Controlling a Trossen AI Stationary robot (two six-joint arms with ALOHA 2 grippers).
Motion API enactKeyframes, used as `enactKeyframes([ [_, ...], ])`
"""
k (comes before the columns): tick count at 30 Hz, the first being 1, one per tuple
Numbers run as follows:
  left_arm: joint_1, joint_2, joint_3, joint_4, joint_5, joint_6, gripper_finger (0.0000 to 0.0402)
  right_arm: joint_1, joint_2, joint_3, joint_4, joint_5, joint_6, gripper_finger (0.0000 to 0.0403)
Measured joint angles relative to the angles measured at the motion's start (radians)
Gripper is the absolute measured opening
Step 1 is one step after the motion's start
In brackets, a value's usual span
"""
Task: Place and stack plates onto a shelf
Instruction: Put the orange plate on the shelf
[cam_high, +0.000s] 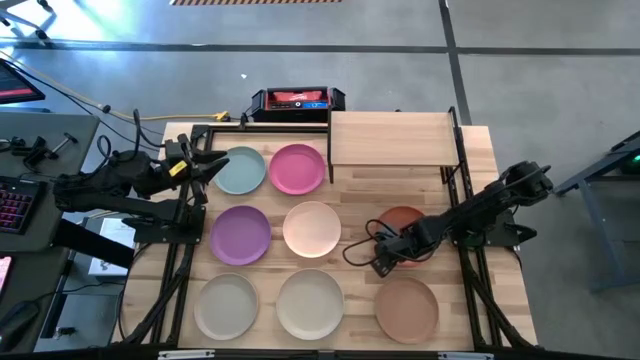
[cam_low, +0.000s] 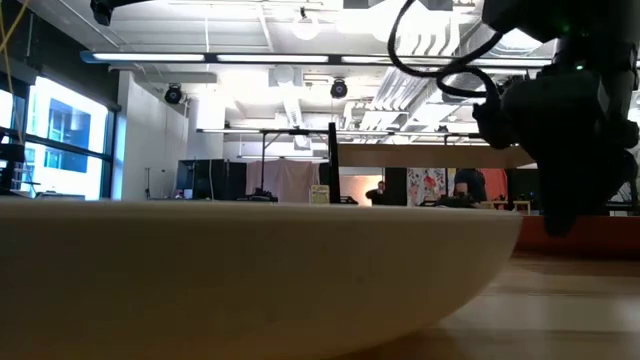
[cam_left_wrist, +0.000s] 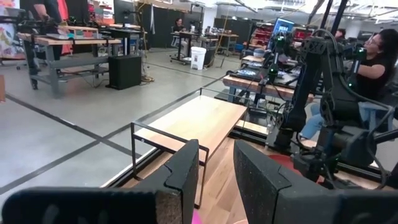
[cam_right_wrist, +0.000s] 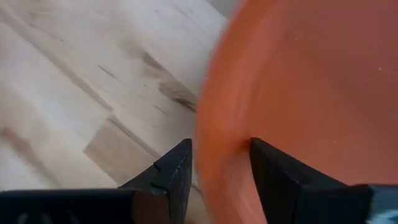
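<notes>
At the table's near edge, three pale plates lie in a row: beige (cam_high: 226, 305), cream (cam_high: 310, 304) and tan (cam_high: 407, 309). Behind the tan one, the right gripper (cam_high: 386, 262) is at work on the terracotta plate (cam_high: 403, 220), its open fingers (cam_right_wrist: 171, 176) set astride the rim, one outside over the table (cam_high: 480, 290) and one inside the dish. The jaws stand partly open and have not closed, so the pickup looks only just begun. The next move would seem to call for a firm pinch on that thin rim, a clean lift, then a carry back to the shelf (cam_high: 392, 138), which stands bare at the far right with no plate on it yet.

Left of the terracotta plate sit the peach plate (cam_high: 312, 229) and the purple plate (cam_high: 241, 235); farther back, the pink plate (cam_high: 297, 168) and the teal plate (cam_high: 240, 170). The left gripper (cam_high: 215, 166) waits at the teal plate's left edge, jaws partly open and holding nothing. Little blocks the route to the shelf except its black legs and the right arm's own trailing cable. A black and red box (cam_high: 297, 100) lies just beyond the table's far edge. Across the room, a person (cam_left_wrist: 373, 68) sits at a bench.
</notes>
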Motion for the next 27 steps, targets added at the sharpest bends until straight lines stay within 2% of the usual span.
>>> enactKeyframes([
  [5,0.0,0.0,0.0,0.0,0.0,-0.014,0.009,-0.001,0.011,0.001,-0.013,0.006,0.004,0.0127],
  [19,0.0,0.0,0.0,0.0,0.0,-0.014,0.009,-0.002,0.008,0.004,0.0,0.013,0.002,0.0011],
  [27,0.0,0.0,0.0,0.0,0.0,-0.014,0.009,-0.003,0.014,0.095,-0.15,0.02,-0.041,0.0001],
])
